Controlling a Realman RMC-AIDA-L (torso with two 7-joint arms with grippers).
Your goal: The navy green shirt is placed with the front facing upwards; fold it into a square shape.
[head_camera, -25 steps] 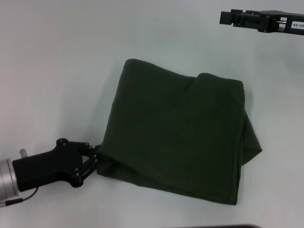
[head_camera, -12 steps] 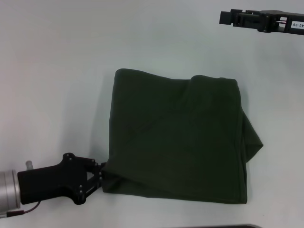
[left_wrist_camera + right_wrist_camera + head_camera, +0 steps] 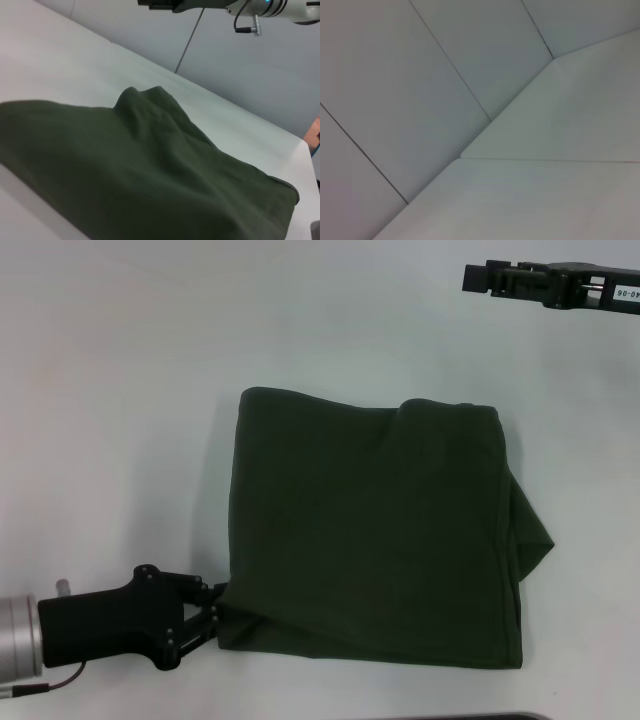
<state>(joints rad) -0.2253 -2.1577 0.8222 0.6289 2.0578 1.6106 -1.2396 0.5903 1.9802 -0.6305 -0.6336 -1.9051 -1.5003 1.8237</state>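
The navy green shirt (image 3: pixel 370 530) lies folded into a rough square on the white table, plain side up, with no letters showing. A loose flap sticks out at its right edge. My left gripper (image 3: pixel 212 614) is at the shirt's near left corner, shut on the cloth there. The shirt fills much of the lower half of the left wrist view (image 3: pixel 135 170), with a raised hump in the middle. My right gripper (image 3: pixel 480 277) is parked high at the far right, away from the shirt.
The white table (image 3: pixel 120 390) surrounds the shirt on all sides. A dark edge (image 3: pixel 470 717) shows at the bottom of the head view. The right wrist view shows only the table surface (image 3: pixel 545 200) and a grey wall.
My left gripper pulled the near left corner toward me, squaring the shirt's left edge. In the last half second it has hardly moved. The right arm has not moved.
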